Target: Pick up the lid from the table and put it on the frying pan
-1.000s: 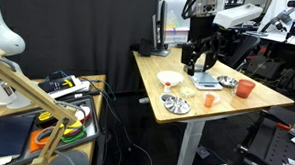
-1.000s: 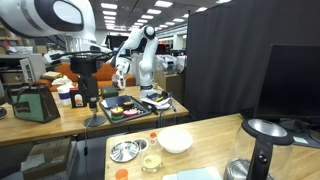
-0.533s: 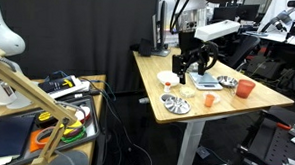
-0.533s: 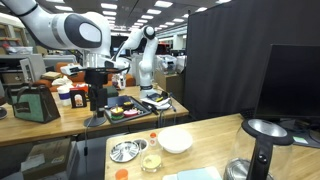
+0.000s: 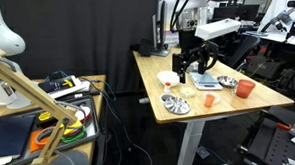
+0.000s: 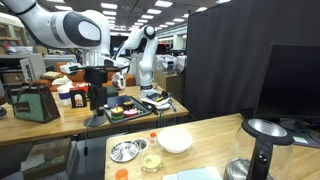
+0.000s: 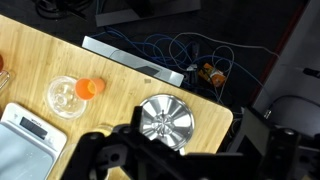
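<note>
We judge the task to be at its very start, with none of it done yet. The lid (image 5: 177, 105) lies flat on the table (image 5: 151, 67) near the front edge, just in front of the white bowl (image 5: 169, 79), and nothing touches it. The frying pan (image 5: 226, 82) sits uncovered farther along the table, near the orange cup (image 5: 245, 89) and well apart from the lid. The gripper (image 5: 193, 68) hangs in the air above the table, roughly over the stretch between the white bowl and the frying pan, and it carries nothing. In the wrist view we look down on the lid (image 7: 165, 121), whose ribbed silver face and small centre knob show plainly close to the table's corner. The dark fingers (image 7: 98, 150) stand wide to either side at the bottom of that picture, so we take the jaws to be spread apart and empty. Every step is therefore left, as we read it. The gripper has to come down over the lid, close on it, lift it, carry it across to the frying pan and set it down centred on the rim. Since the lid is flat and thin, we expect the grasp to be the delicate part, and the knob looks like the better hold.
</note>
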`<state>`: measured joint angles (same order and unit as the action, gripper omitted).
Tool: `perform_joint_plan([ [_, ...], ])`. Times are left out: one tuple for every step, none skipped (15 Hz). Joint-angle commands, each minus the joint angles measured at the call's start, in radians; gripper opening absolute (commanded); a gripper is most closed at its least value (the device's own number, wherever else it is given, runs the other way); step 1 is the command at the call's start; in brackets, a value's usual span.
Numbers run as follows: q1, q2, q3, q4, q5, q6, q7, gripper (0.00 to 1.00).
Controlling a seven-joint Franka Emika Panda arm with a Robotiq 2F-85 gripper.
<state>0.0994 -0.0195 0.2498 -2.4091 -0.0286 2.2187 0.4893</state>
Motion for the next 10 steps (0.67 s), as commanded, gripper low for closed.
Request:
perform_joint_plan([
  [0.025,0.021,-0.028,0.013,-0.037,0.004,0.025,1.0],
  [0.025,0.031,-0.032,0.015,-0.059,0.018,0.038,1.0],
  [0.024,0.049,-0.037,0.02,-0.09,0.042,0.059,1.0],
  [0.022,0.071,-0.043,0.03,-0.124,0.058,0.094,1.0],
  [0.023,0.093,-0.052,0.04,-0.114,0.094,0.102,1.0],
  [0.024,0.119,-0.061,0.051,-0.09,0.127,0.097,1.0],
  [0.024,0.153,-0.068,0.065,-0.056,0.163,0.079,1.0],
  [0.023,0.193,-0.079,0.081,-0.036,0.19,0.072,1.0],
  [0.022,0.227,-0.087,0.095,-0.005,0.214,0.056,1.0],
  [0.009,0.267,-0.088,0.109,0.077,0.244,-0.004,1.0],
])
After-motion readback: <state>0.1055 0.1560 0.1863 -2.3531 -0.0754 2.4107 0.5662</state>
